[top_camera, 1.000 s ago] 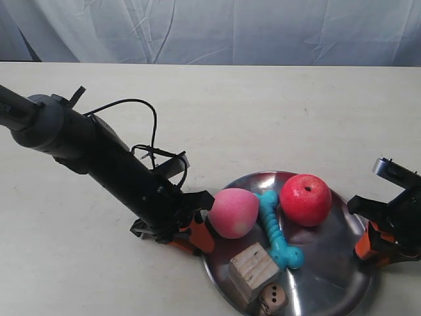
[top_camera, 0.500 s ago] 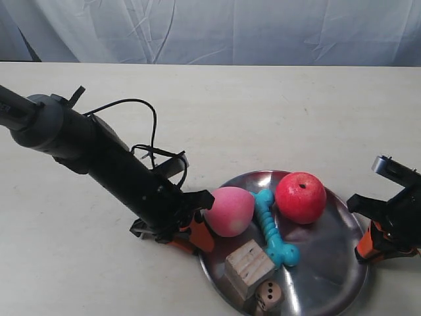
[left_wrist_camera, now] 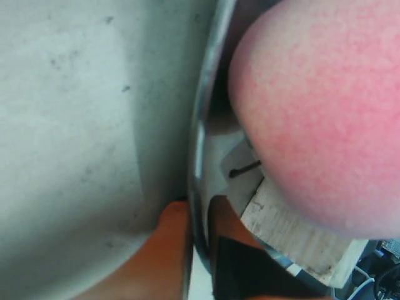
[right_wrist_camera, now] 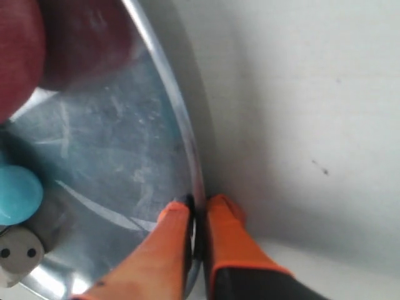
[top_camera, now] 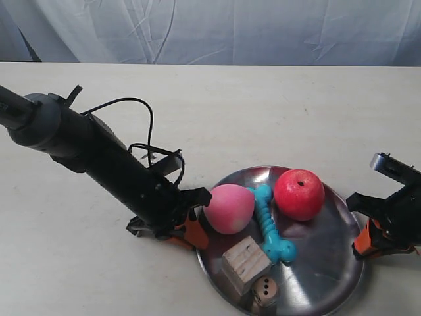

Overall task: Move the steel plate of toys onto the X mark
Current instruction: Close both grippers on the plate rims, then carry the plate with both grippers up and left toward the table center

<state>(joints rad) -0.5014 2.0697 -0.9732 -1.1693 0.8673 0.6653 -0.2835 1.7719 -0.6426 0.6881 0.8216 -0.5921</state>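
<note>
The steel plate [top_camera: 323,258] sits at the near side of the beige table and holds all the toys. These are a red apple [top_camera: 299,194], a pink peach [top_camera: 229,209], a turquoise bone [top_camera: 268,225], a wooden cube [top_camera: 245,263] and a die [top_camera: 265,290]. My left gripper [top_camera: 195,232] is shut on the rim by the peach. In the left wrist view its jaws [left_wrist_camera: 201,215] pinch the rim [left_wrist_camera: 199,144], with the peach [left_wrist_camera: 319,106] and cube [left_wrist_camera: 300,231] close by. My right gripper [top_camera: 364,241] is shut on the opposite rim [right_wrist_camera: 181,131], jaws [right_wrist_camera: 197,209] clamping it. The X mark is out of view.
A white cloth [top_camera: 217,29] hangs behind the table's far edge. A loose black cable [top_camera: 141,125] loops off the left arm. Bare beige tabletop [top_camera: 263,112] stretches beyond the plate and to its left.
The plate with its toys has shifted a little toward the exterior view's left and far side. Both grippers have barely moved, but have now closed on the rim.
</note>
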